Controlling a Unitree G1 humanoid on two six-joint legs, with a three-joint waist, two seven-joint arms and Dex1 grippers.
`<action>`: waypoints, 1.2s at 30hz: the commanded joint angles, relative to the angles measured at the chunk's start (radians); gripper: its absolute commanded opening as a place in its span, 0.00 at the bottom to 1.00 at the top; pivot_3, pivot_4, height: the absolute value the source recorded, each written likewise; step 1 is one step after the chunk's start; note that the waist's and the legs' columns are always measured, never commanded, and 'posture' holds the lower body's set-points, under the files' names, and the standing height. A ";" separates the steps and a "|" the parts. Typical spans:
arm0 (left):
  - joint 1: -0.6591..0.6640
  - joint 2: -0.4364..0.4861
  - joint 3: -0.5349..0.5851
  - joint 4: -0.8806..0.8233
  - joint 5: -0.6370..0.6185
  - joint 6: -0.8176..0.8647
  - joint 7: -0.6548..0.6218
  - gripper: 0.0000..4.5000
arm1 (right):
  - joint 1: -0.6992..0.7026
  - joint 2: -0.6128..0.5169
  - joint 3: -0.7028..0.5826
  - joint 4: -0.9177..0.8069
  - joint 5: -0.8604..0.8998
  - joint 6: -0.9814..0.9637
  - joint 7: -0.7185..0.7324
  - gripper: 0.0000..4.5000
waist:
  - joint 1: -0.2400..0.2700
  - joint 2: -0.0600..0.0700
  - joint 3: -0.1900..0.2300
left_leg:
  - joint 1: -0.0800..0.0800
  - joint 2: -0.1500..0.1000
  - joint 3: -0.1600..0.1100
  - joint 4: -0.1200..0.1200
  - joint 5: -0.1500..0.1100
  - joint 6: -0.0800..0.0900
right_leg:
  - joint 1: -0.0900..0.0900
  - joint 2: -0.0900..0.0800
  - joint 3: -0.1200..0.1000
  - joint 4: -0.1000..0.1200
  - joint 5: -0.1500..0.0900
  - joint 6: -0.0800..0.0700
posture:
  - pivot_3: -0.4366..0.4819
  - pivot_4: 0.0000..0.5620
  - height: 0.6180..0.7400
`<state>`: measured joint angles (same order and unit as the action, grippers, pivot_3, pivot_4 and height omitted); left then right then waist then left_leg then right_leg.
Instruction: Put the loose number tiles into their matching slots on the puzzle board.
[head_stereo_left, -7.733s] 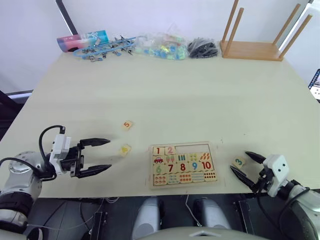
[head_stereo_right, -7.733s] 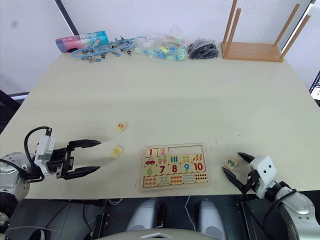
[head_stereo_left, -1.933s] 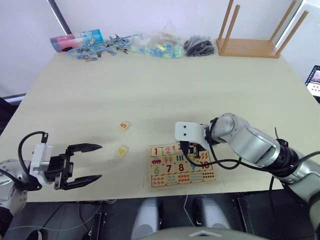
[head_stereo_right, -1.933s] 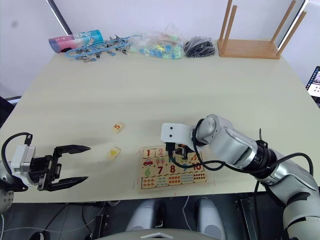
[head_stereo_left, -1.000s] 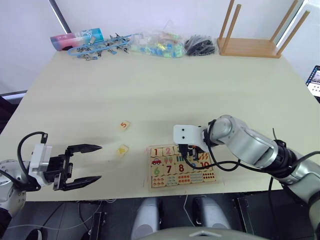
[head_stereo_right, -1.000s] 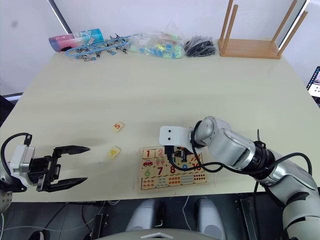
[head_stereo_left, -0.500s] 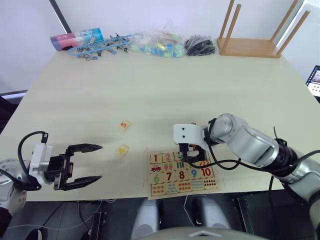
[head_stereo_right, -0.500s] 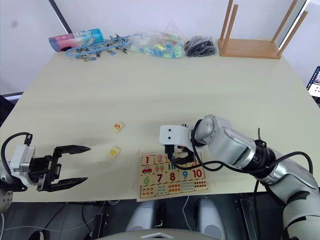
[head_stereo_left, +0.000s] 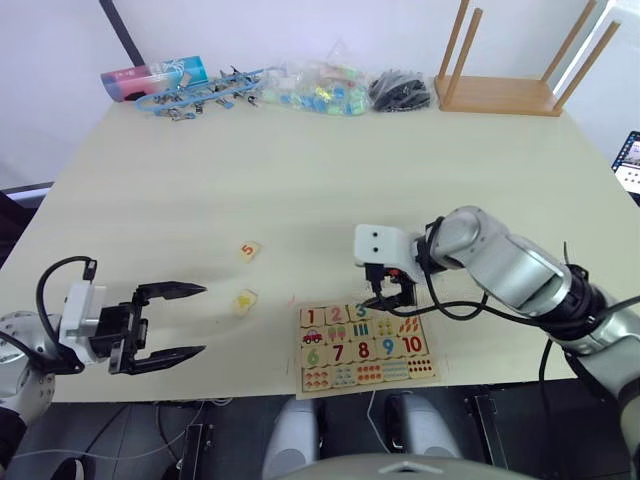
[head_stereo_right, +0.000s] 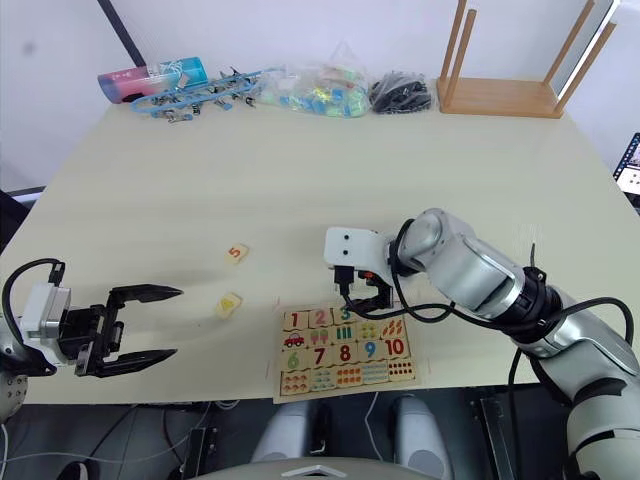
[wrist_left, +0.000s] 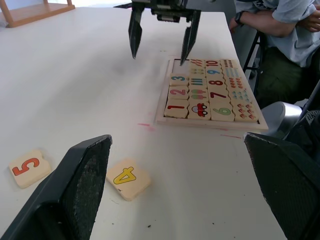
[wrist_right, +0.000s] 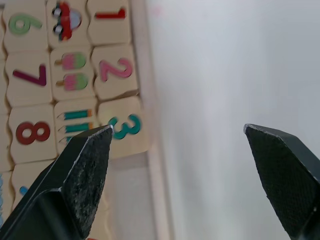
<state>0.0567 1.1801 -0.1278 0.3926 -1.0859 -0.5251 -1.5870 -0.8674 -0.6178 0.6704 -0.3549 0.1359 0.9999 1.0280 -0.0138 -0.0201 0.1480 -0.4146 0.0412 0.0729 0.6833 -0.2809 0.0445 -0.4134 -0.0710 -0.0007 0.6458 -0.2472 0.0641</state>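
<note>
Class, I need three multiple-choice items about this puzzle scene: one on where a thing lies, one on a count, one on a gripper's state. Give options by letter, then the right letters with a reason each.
1. Where does the 4 tile lie?
A. on the table, apart from the puzzle board
B. in a slot of the board's first row
C. between the left gripper's fingers

2. How many first-row slots of the board are filled?
A. one
B. three
C. five

3. How is the right gripper?
A. shut on a tile
B. open and empty
C. shut and empty

Answers:
1 A: the left wrist view shows it flat on the table beside the 5 tile, away from the board.
2 B: 1, 2 and 3 sit in the row, with two slots bare.
3 B: its fingers stand spread over the table by the board's rim, nothing between them.
</note>
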 joint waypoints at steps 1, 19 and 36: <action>-0.003 0.010 0.007 -0.011 -0.002 0.007 -0.027 1.00 | 0.031 0.011 -0.080 0.003 0.031 -0.062 -0.002 0.81 | 0.000 0.000 0.000 | 0.000 0.000 0.000 0.000 0.000 0.000 | 0.000 0.000 0.000 0.000 0.000 0.000 | 0.48 0.27 0.98; -0.005 0.009 0.006 -0.018 -0.001 0.009 -0.027 1.00 | 0.141 0.006 -0.030 0.049 -0.062 -0.324 0.030 0.01 | 0.001 0.000 0.000 | 0.000 0.000 0.000 0.000 0.000 0.000 | 0.000 0.000 0.000 0.000 0.000 0.000 | 0.48 0.27 0.98; -0.003 0.012 0.004 -0.017 0.000 0.006 -0.027 1.00 | 0.182 0.004 -0.010 0.076 -0.145 -0.369 0.070 0.01 | 0.002 0.000 0.000 | 0.000 0.000 0.000 0.001 0.000 0.000 | 0.000 0.000 0.000 0.000 0.000 0.000 | 0.48 0.27 0.98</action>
<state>0.0542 1.1801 -0.1280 0.3921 -1.0825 -0.5159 -1.5870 -0.6876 -0.6102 0.6615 -0.2613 -0.0015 0.6473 1.0893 -0.0122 -0.0203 0.1479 -0.4146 0.0412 0.0729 0.6838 -0.2807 0.0442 -0.4131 -0.0708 -0.0007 0.6459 -0.2472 0.0642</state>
